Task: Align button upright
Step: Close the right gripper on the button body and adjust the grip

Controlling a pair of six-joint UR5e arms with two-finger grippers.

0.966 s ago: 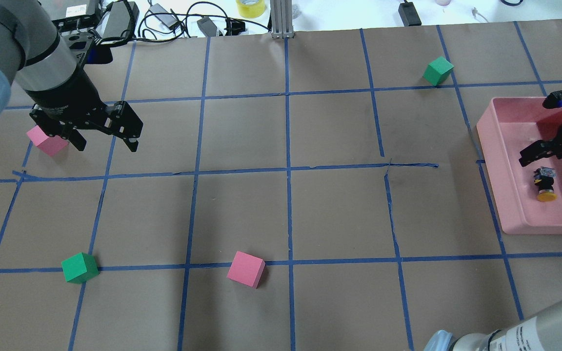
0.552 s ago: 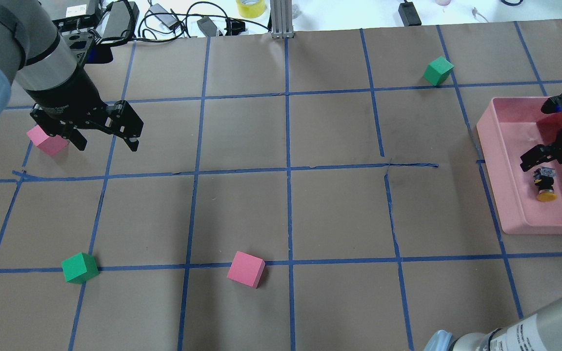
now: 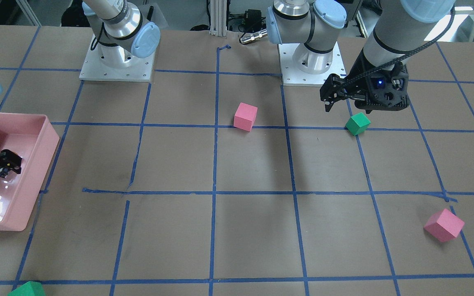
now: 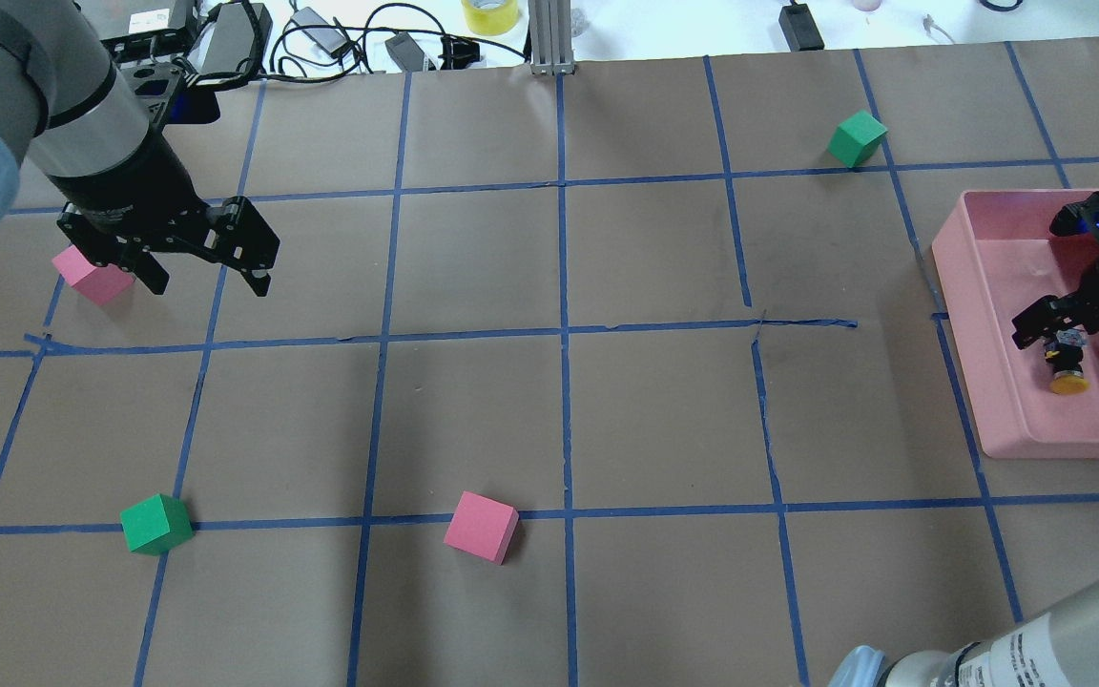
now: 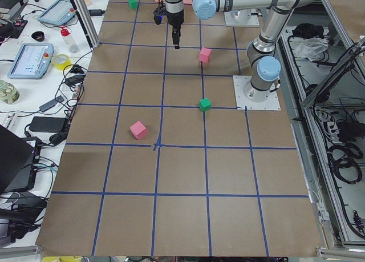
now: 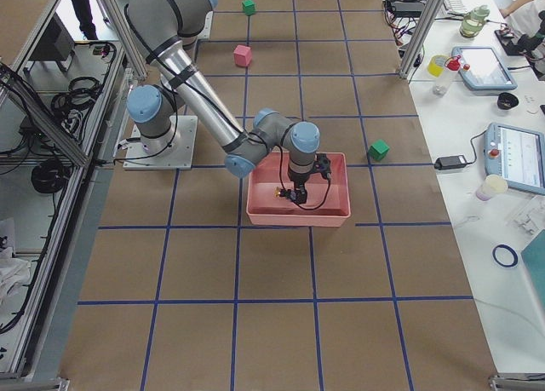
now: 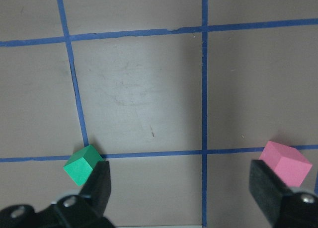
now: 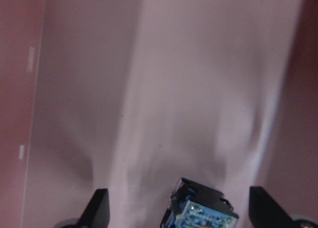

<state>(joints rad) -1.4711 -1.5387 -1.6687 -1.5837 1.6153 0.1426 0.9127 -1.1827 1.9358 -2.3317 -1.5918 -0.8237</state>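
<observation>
In the glossy pink tray (image 4: 1046, 441), released right jaws flank the blocky button (image 4: 1067, 367).

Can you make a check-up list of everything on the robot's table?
Surface: table covered in brown paper with a blue tape grid.
Job's things: button lying on its side in pink tray, not upright.
Clutter: two pink cubes, two green cubes, scattered.
Grippers: left gripper open, empty, above table; right gripper open, fingers either side of button.
Cables: black cables past the far edge.
Surroundings: yellow tape roll.
</observation>
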